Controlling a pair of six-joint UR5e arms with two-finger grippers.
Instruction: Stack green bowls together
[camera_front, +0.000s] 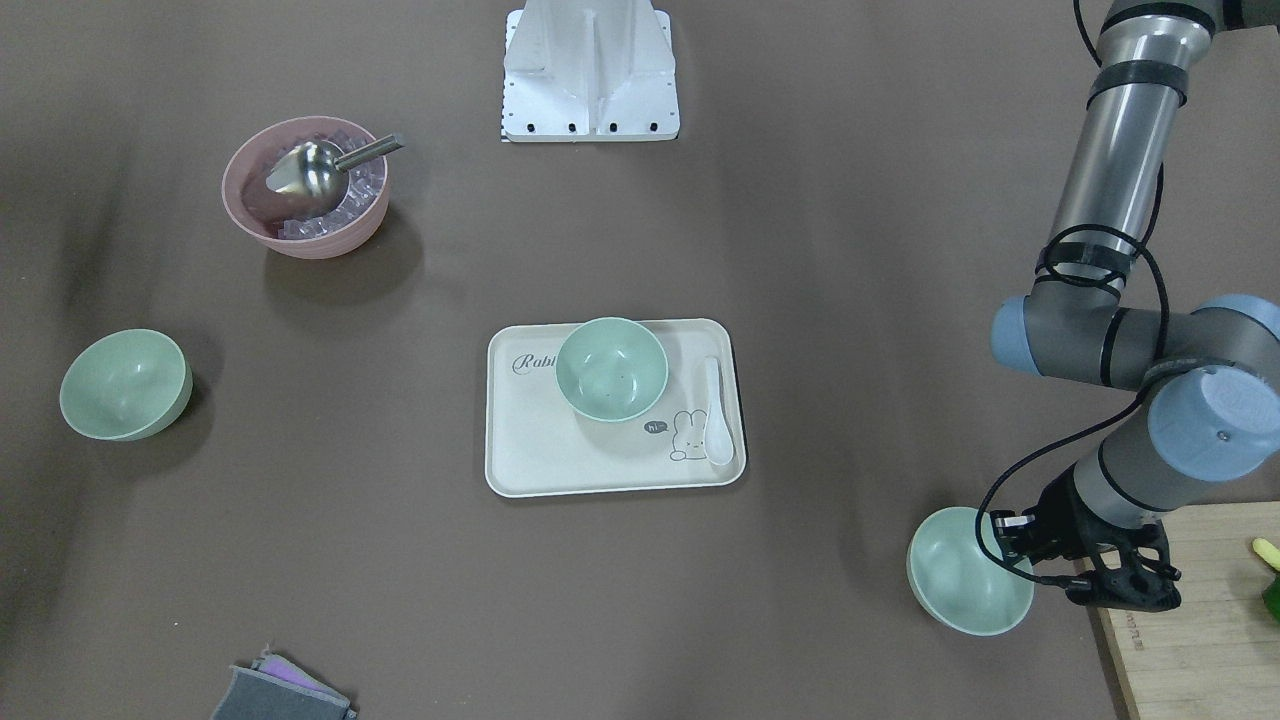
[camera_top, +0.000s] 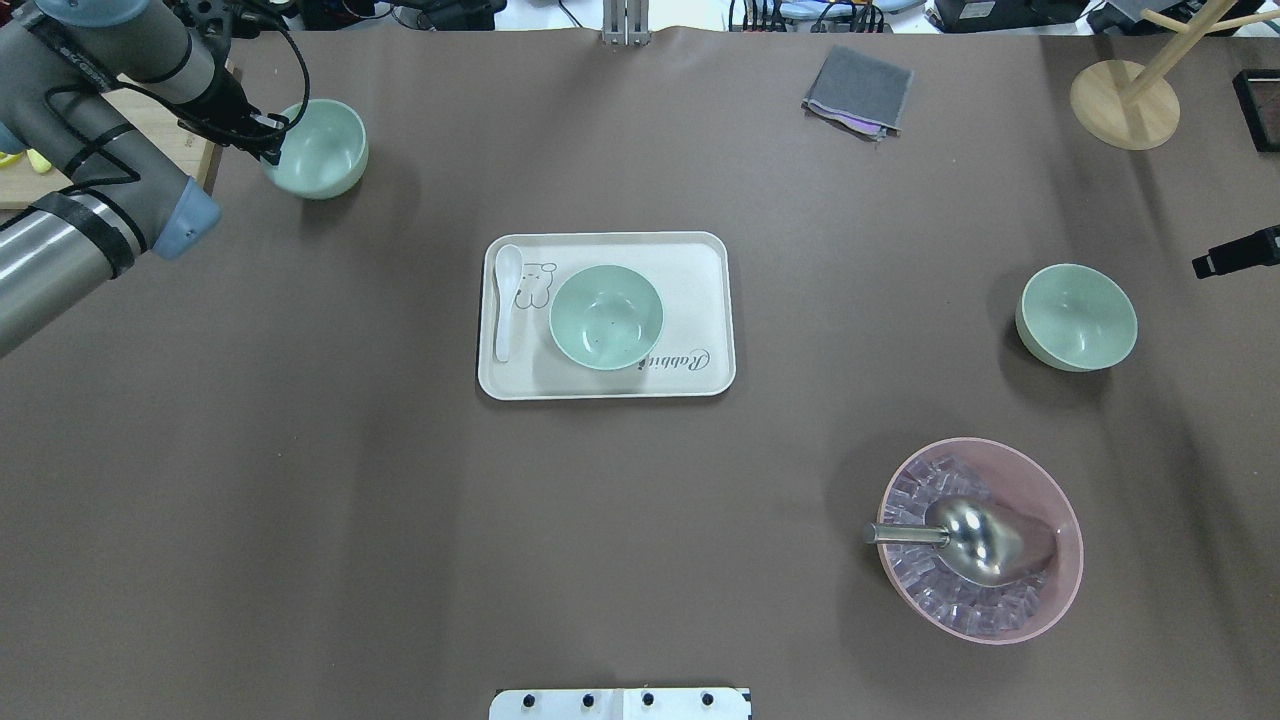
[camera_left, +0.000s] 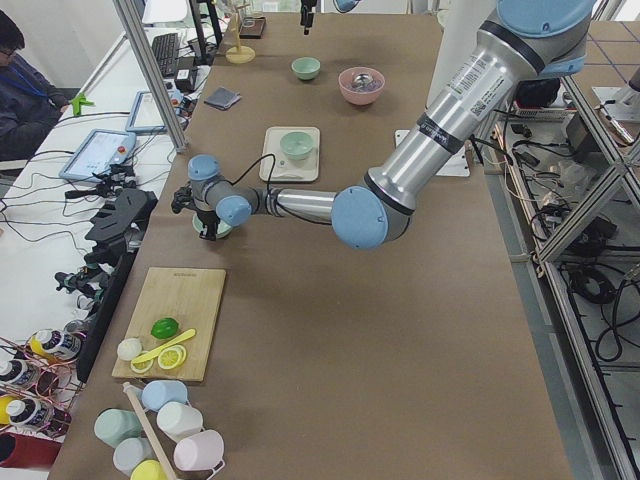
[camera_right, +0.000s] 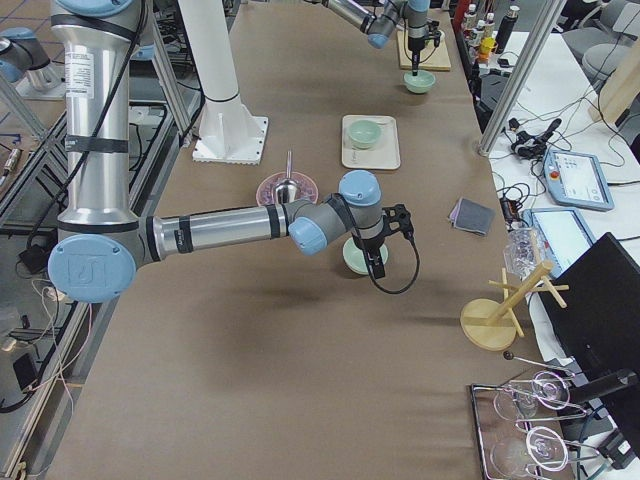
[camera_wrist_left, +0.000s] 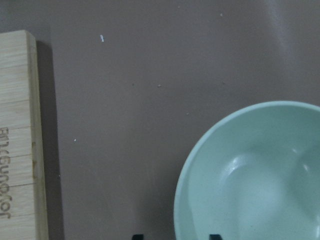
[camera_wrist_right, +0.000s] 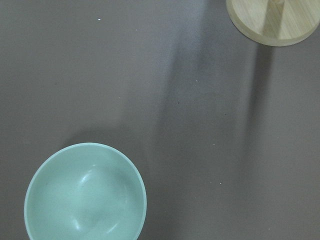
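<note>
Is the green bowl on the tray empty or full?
Empty. The green bowl on the tray shows its bare inner bottom, with only tiny dark specks.

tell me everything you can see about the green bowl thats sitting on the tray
This green bowl is small, round and pale mint, matte and plastic-looking, with deep rounded sides. It stands upright with its opening facing up, and holds nothing but a few tiny dark specks. It rests on the cream tray, near its middle, partly hiding the printed lettering. A white spoon lies beside it on the tray, apart from it. Nothing is stacked in it.
</note>
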